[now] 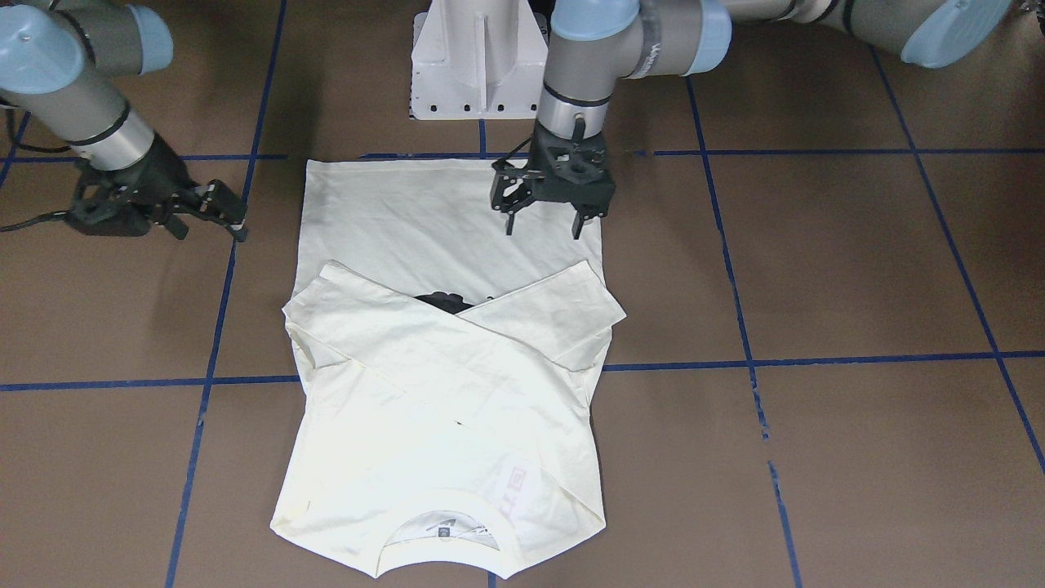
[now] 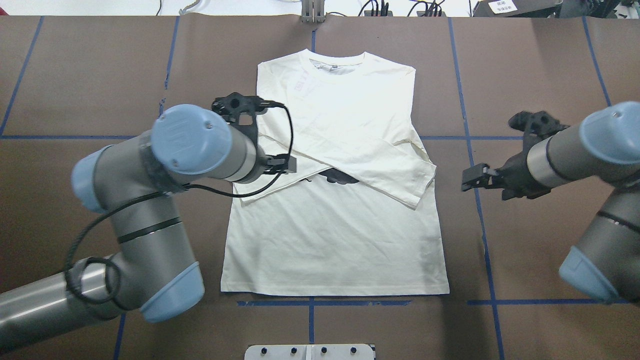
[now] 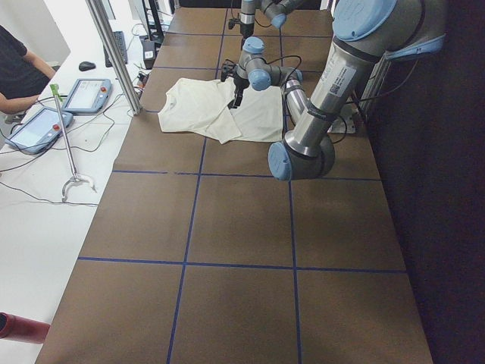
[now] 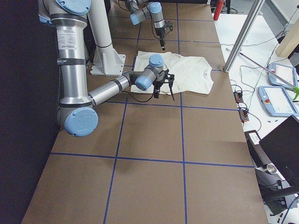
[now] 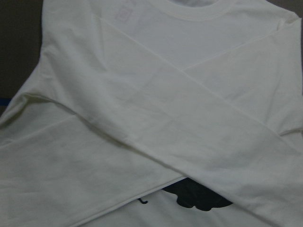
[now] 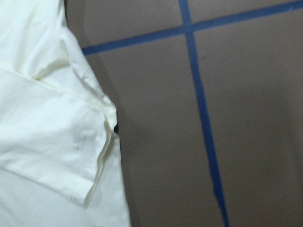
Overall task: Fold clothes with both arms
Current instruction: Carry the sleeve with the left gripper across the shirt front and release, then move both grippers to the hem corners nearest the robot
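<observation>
Brown taped bench [image 1: 816, 245]: cream-white long-sleeved T-shirt [image 1: 441, 384], sleeves crossed for folding; left black gripper [image 1: 543, 230] over it, fingers apart, likely pre-grasp; right black gripper [image 1: 210, 222] alongside, fingers apart.

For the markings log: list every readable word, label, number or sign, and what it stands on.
Nothing reads clearly.
Faint pink lettering showing through the T-shirt by the collar: too faint to read.
Neck label: too small.
Left arm's sticker: too small.
Right arm's sticker: too small.

The shirt [image 2: 340, 240] is lying on the table [image 2: 525, 65] (sleeves [image 2: 370, 165] crossed on top), left gripper [image 1: 543, 229] above it, right gripper [image 1: 211, 227] alongside.
</observation>
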Tool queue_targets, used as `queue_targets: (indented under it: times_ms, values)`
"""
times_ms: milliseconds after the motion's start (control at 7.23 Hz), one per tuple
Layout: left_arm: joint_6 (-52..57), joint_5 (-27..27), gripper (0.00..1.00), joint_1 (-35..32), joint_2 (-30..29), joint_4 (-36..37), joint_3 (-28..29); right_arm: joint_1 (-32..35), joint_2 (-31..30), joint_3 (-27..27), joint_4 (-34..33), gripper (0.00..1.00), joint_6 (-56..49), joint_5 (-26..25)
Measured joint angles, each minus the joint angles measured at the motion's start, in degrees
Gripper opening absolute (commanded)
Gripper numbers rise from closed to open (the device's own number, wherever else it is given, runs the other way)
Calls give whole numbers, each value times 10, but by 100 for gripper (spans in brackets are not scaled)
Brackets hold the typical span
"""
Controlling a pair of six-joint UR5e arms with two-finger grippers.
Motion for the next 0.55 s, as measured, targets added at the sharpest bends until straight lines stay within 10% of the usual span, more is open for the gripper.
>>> queue_targets:
  times_ms: [553]
  values:
    - [24, 0, 100, -6, 80, 9, -90, -209, -7, 29, 0, 100, 149, -144]
